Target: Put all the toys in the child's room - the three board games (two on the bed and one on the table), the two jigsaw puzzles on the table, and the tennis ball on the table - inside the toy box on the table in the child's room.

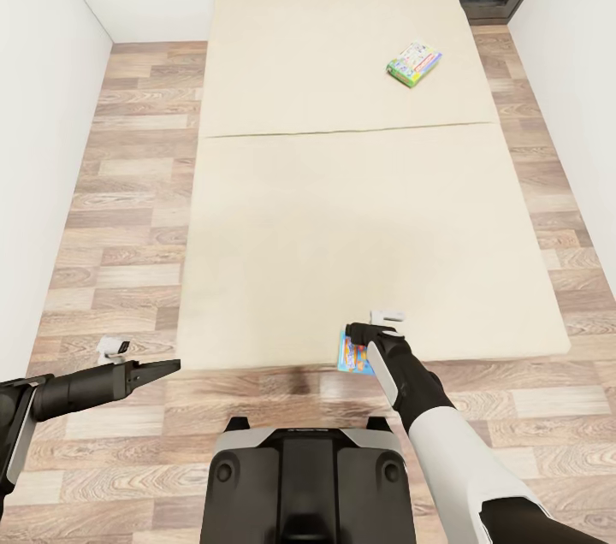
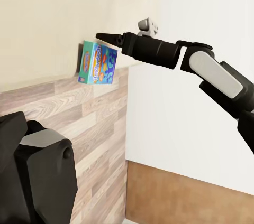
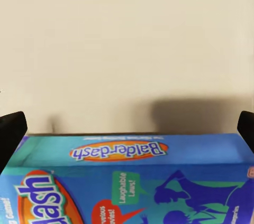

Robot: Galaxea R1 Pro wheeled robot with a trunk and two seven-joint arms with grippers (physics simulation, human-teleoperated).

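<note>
Head view: the bed [image 1: 342, 210] runs from the near floor strip up to the grey headboard. A pale green-edged board game [image 1: 414, 64] lies on the mattress towards the headboard end, on the window side. A blue board game [image 1: 353, 353] sits at the bed's near edge, under the right gripper [image 1: 370, 336]. The left gripper [image 1: 158, 369] hangs over the floor beside the bed's near corner, holding nothing; fingers look together.

Left wrist view: the blue box [image 2: 98, 63] lies flat on the mattress at the bed's edge, above the floorboards. The right gripper [image 2: 108, 37] is at its top edge; whether it is clamped I cannot tell.

Right wrist view: the box [image 3: 127, 179] reads "Balderdash", with a dark fingertip [image 3: 10, 129] at either end, fingers apart and straddling it.

Progress, as judged: early. Both bed games remain out of the toy box.
</note>
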